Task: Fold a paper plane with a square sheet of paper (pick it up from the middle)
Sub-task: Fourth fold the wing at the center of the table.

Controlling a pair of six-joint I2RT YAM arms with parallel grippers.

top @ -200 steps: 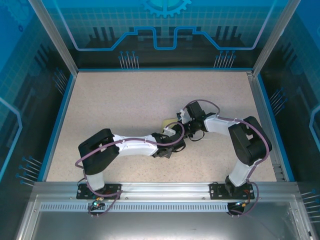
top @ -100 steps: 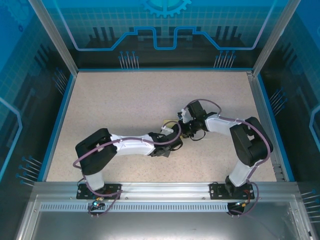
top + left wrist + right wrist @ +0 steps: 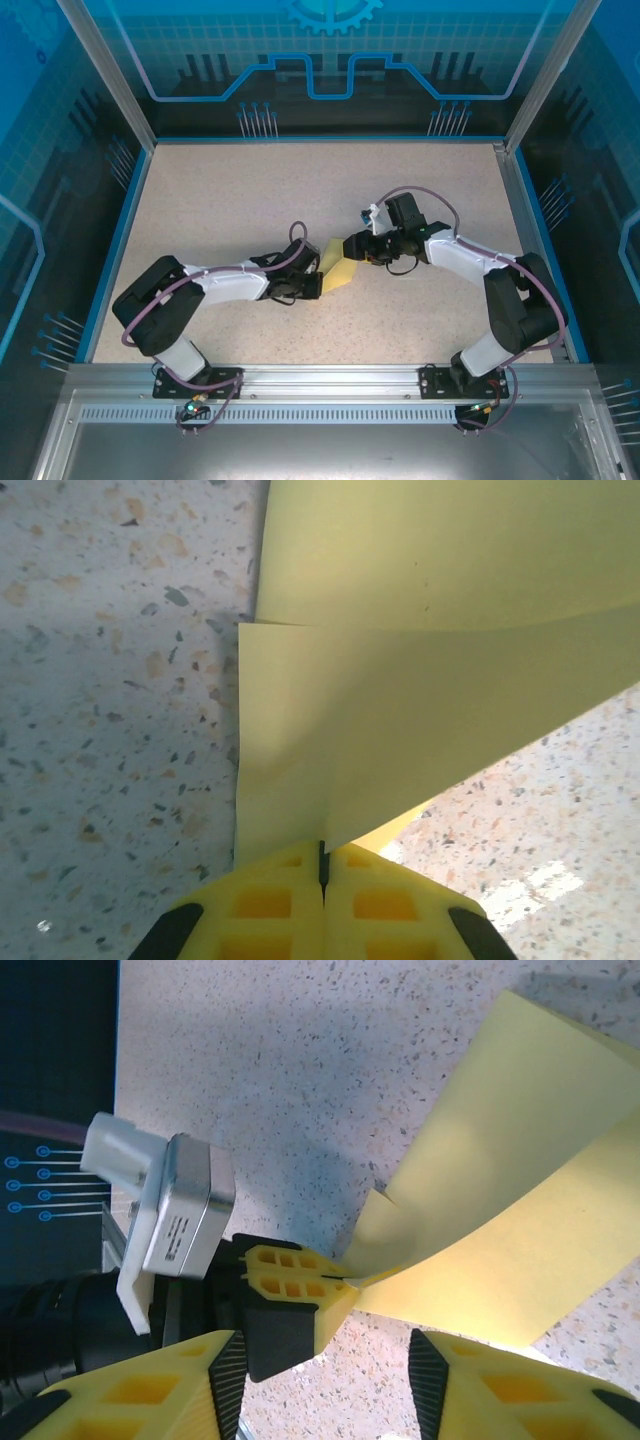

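Arms have drawn apart: left tool (image 3: 322, 854) pinches the yellow sheet (image 3: 400, 680) over speckled table (image 3: 230, 190), right tool (image 3: 325, 1360) stands open.

the paper sheet (image 3: 420, 680) running out ahead of my left fingers (image 3: 265, 905) reads as thin matt paper, pale yellow and smooth, with one sharp crease and a soft curl in its upper layer. the fingers themselves look like moulded yellow plastic, dull rather than shiny, with square hollows cast into them. my right fingers (image 3: 140, 1400) are the same stuff. under and around both pairs, the bench (image 3: 120, 680) looks like smooth speckled stone or composite, beige with dark flecks and a faint sheen. just beyond my right fingers, a small camera housing (image 3: 185, 1205) looks like satin grey metal with a white plastic plug.
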